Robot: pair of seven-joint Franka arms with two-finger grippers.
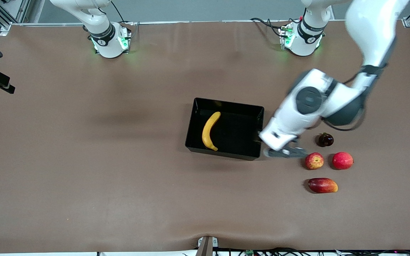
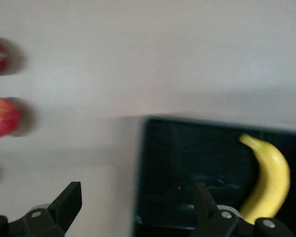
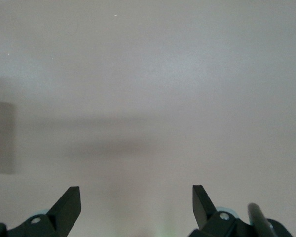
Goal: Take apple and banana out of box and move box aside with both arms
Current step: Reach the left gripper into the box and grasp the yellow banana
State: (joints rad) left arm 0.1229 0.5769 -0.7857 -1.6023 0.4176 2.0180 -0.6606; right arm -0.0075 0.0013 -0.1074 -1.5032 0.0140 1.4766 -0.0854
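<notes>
Banana (image 1: pixel 210 131) lying alone in box (image 1: pixel 252 153), apple (image 1: pixel 314 161) already out beside it; left gripper (image 1: pixel 285 153) wide open, empty, over box edge, best lowered astride mid-banana; right gripper (image 3: pixel 136 205) open, empty, waiting.

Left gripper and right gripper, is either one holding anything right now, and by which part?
Nothing is held. The left gripper is open over the table beside the box; the right gripper is open over bare table.

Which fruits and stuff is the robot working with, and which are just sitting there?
Job: banana in the box; apple already out on the table; left gripper open by the box.
Just lying about: red fruit, mango, dark fruit.
</notes>
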